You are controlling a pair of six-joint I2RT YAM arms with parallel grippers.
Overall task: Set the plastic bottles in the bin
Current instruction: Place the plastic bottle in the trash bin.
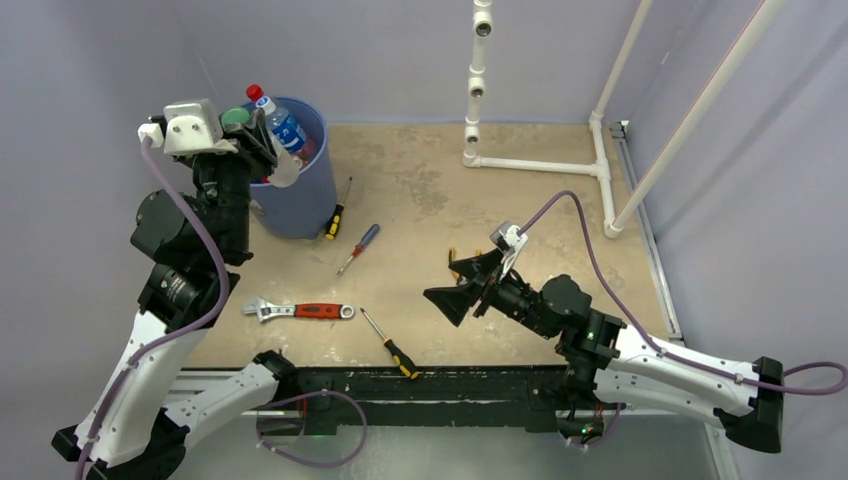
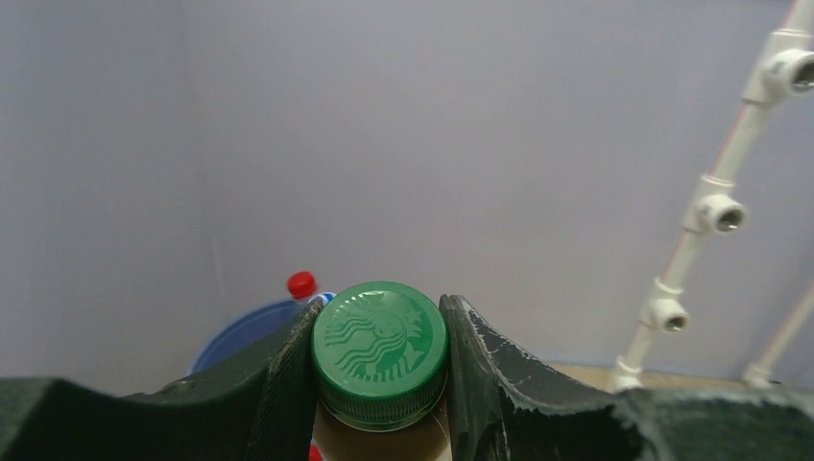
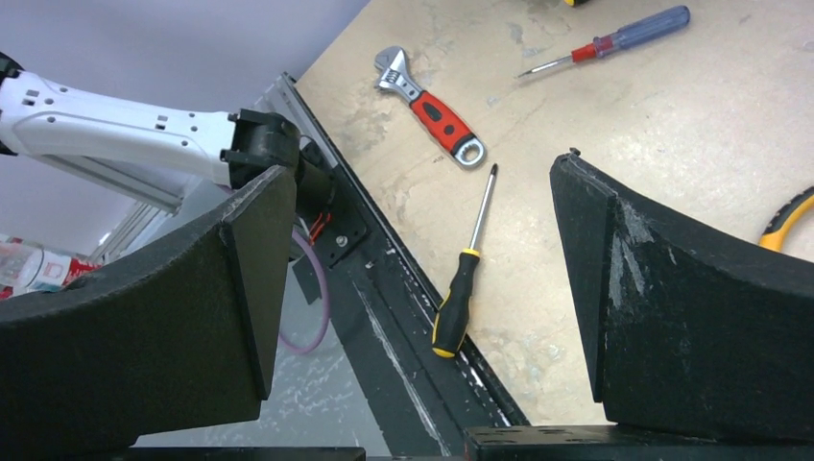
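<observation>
The blue bin (image 1: 300, 200) stands at the table's far left corner. A clear bottle with a red cap (image 1: 281, 124) leans inside it, and its red cap (image 2: 301, 284) pokes up behind the bin's rim (image 2: 230, 336) in the left wrist view. My left gripper (image 1: 258, 136) hangs over the bin's left rim, shut on a second bottle just below its green cap (image 2: 379, 346). That bottle's body (image 1: 284, 168) slants across the bin's front rim. My right gripper (image 1: 455, 285) hovers well above the table's middle right, open and holding nothing (image 3: 422, 279).
An adjustable wrench with a red handle (image 1: 300, 311), a black-and-yellow screwdriver (image 1: 392, 345) and a blue-and-red screwdriver (image 1: 358, 248) lie on the table. Another screwdriver (image 1: 338, 212) lies against the bin's right side. A white pipe frame (image 1: 540, 165) stands at the back right.
</observation>
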